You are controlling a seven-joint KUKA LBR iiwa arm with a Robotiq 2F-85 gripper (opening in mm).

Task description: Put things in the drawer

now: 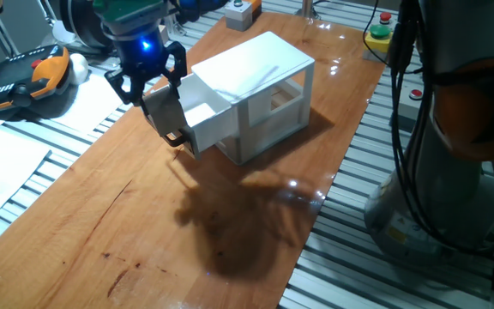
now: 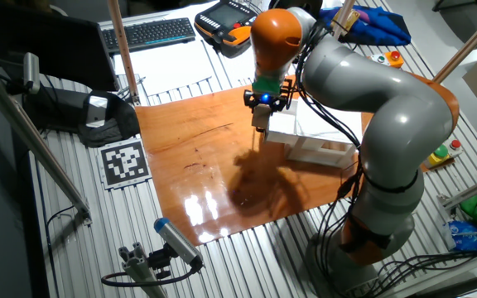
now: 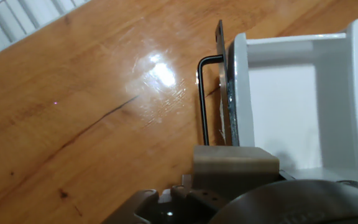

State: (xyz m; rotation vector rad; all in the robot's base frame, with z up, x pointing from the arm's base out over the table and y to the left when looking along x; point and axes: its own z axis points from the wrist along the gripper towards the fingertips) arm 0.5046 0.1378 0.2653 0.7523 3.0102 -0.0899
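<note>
- Down at the fingers (image 3: 235,163), a small pale wooden cube (image 3: 235,163) is pinched, its light-tan face filling the bottom middle of the hand view.
- From one fixed view, the gripper (image 1: 163,112) hangs at the front of the pulled-out drawer (image 1: 206,116), with dark fingers pointing down and a blue light glowing on the body above them.
- Just past the cube, the drawer's front panel stands on edge, and its black bar handle (image 3: 202,99) sticks out toward the bare wood.
- Inside, the drawer shows white walls and a white floor; the cube sits at the near edge, over the front panel rather than deep inside.
- The drawer belongs to a small white box-shaped cabinet (image 1: 264,69), whose side has an opening with something tan visible within.
- Under it all lies the glossy orange-brown wooden surface (image 1: 127,215), with dark grain streaks, bright glare spots and the arm's shadow.
- Farther out, the grey and orange arm (image 2: 363,91) curves over the cabinet in the other fixed view.
- Around the surface sit a keyboard (image 2: 149,33), an orange and black handheld controller (image 1: 24,81) and a printed black-and-white marker (image 2: 125,161).
</note>
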